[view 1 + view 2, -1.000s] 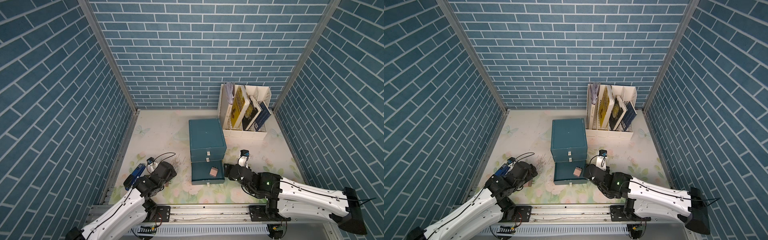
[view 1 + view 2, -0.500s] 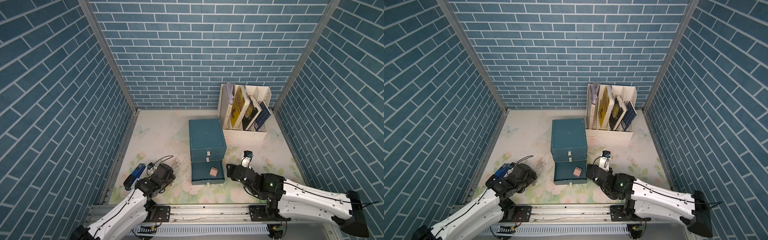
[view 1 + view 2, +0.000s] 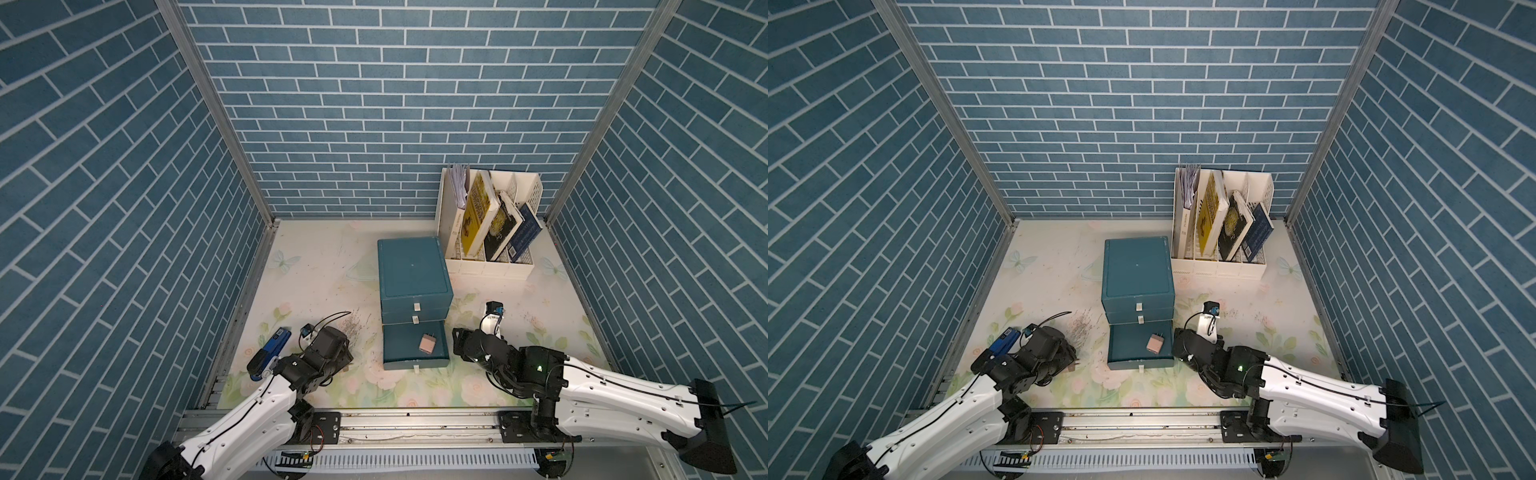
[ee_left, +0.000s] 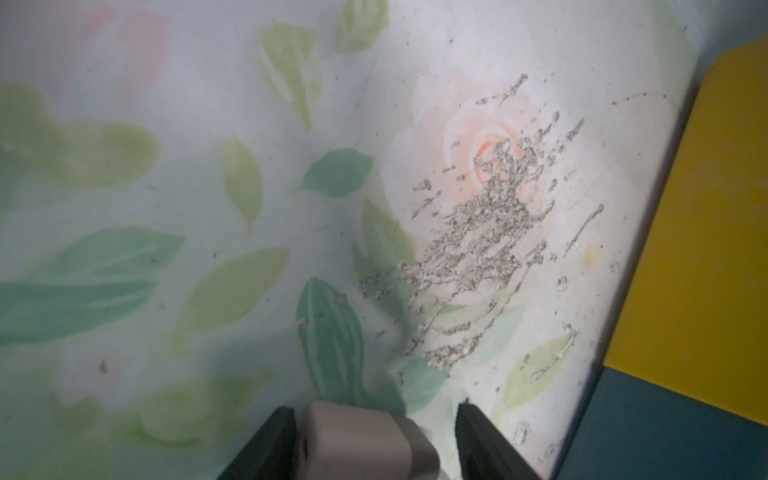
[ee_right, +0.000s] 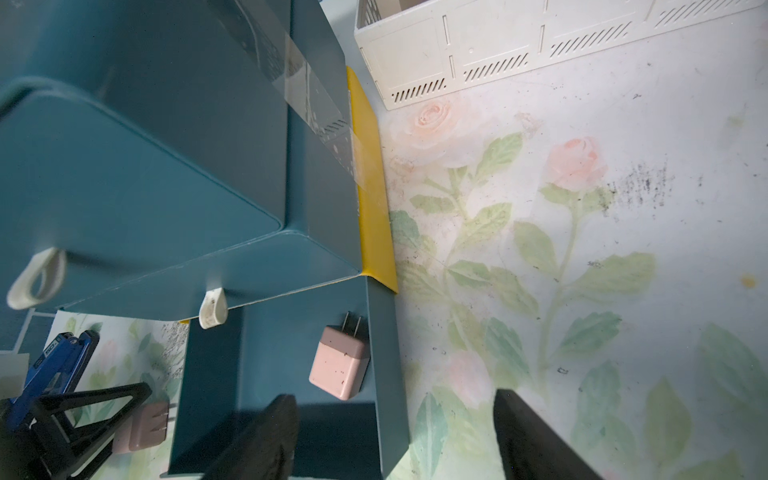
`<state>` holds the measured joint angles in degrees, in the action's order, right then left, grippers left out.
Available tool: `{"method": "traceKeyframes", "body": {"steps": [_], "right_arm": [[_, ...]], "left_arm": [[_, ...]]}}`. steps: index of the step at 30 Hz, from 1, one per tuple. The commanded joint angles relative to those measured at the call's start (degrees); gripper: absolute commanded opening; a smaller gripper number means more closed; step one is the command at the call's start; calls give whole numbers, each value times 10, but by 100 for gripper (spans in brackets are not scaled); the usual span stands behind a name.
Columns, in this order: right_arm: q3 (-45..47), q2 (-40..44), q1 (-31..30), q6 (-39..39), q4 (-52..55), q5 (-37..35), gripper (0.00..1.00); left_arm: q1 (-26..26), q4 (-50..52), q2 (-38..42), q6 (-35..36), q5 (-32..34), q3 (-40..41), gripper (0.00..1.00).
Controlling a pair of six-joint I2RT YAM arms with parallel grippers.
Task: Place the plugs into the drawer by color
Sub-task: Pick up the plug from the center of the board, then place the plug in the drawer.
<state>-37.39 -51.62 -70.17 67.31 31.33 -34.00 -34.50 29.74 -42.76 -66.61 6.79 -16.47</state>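
Chest (image 3: pixel 413 270): stood mid-table (image 3: pixel 316 270), just beside the rack; top two drawers shut, white tabs (image 3: pixel 416 307) showing in both top views; a yellow strip (image 5: pixel 374 208) ran under its right side

Drawer (image 3: pixel 401 347): the bottom one, and it was out, pulled toward the front edge, wide to the camera

Pink plug (image 3: pixel 427 343): lay flat in the drawer by its right wall; prongs pointed back at the chest; nothing touched it

Second pink plug (image 4: pixel 361 436): sat on the table left of the drawer, near the front edge; right between the left claw's fingers

Left claw (image 4: pixel 374 405): down at the table, narrow, jaws set either side of the second pink plug; one finger (image 4: pixel 270 440) was against its side; the other finger (image 4: pixel 482 440) looked a sliver off; whether it truly gripped, I could not tell

Right claw (image 5: pixel 395 436): wide and empty; low at the drawer's right front corner; one finger over the drawer, the other over the table

Rack (image 3: pixel 486 266): white, in the back right corner; books (image 3: pixel 478 216) leaned inside
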Motion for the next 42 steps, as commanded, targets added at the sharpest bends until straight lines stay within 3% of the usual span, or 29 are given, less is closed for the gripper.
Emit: {"method": "traceKeyframes", "body": {"steps": [1,13,24,26,28,33,37,42], "right_arm": [[-3,-3,3,12,4,-10,77],[-2,0,3,13,3,-11,76],[9,23,3,18,3,-14,76],[8,26,2,18,2,-16,76],[6,29,3,18,2,-18,76],[4,39,3,18,10,-23,76],[1,52,4,19,20,-26,75],[3,59,4,15,22,-20,75]], "left_arm": [[-19,37,-2,8,6,-7,66],[-43,11,-29,11,5,5,54],[-59,102,32,87,68,-160,6],[-87,112,33,98,90,-195,0],[-126,118,29,100,117,-222,0],[-277,61,-14,111,168,-248,0],[-416,6,-113,130,231,-271,0],[-439,-19,-222,157,246,-300,0]]}}
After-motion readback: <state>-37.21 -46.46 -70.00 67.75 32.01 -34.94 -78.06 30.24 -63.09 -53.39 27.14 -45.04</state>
